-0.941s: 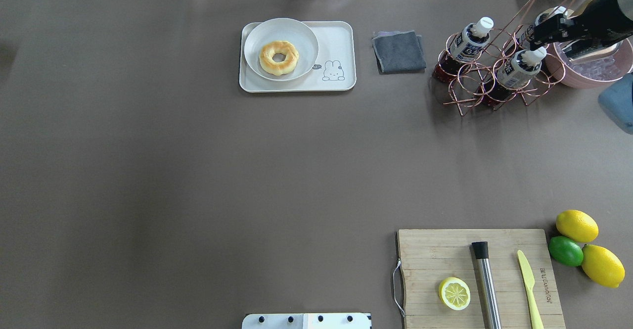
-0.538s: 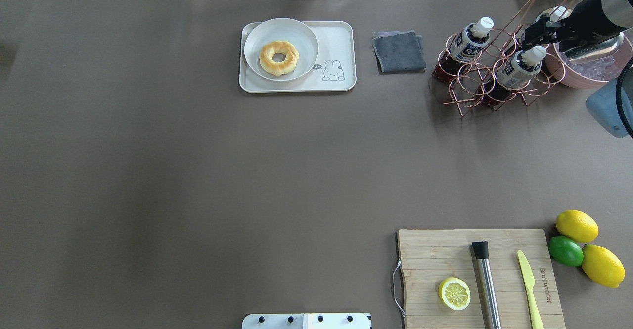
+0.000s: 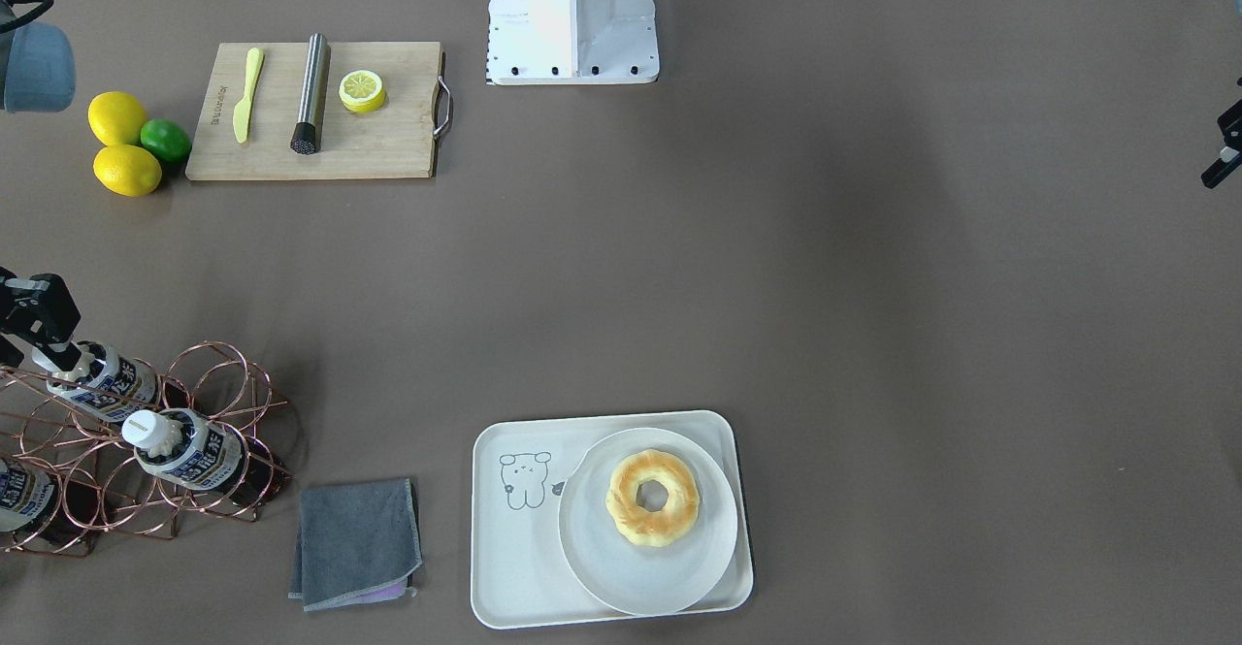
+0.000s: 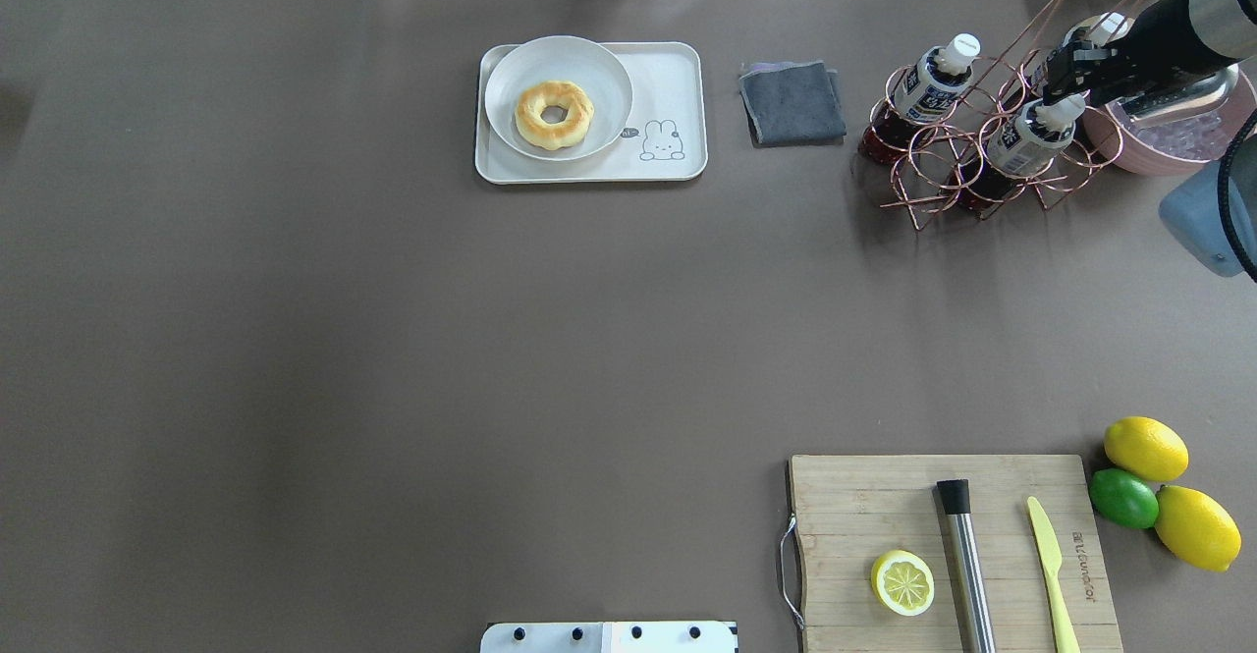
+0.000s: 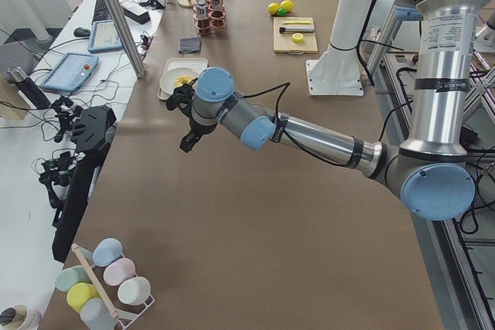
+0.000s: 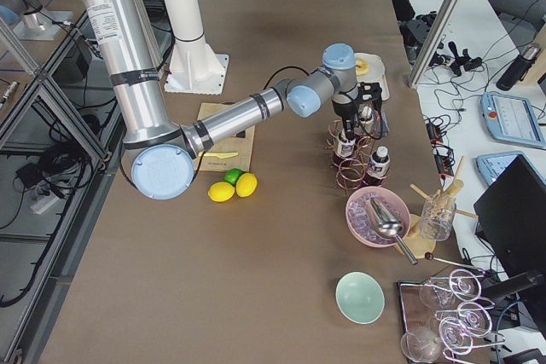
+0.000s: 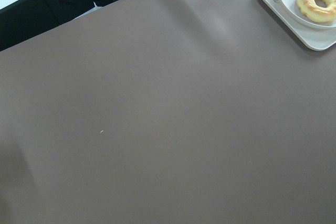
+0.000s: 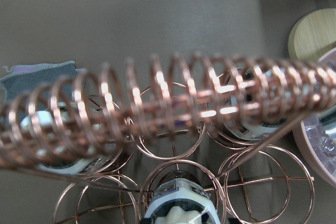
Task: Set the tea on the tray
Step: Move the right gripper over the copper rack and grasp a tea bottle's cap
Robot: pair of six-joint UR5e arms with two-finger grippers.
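The right gripper is hovering over the tea bottle's cap. The left gripper is hanging well away. The left one is open; whether the right one is open or shut is unclear.

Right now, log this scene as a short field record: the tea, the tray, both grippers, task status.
tea: bottle standing in the copper wire rack, one of three alike there
right gripper: at the top of that bottle; open or shut unclear
left gripper: away from the rack, on the tray's other side; open
tray: holds a white plate with a doughnut; the end with the drawing is bare
status: no bottle on the tray yet
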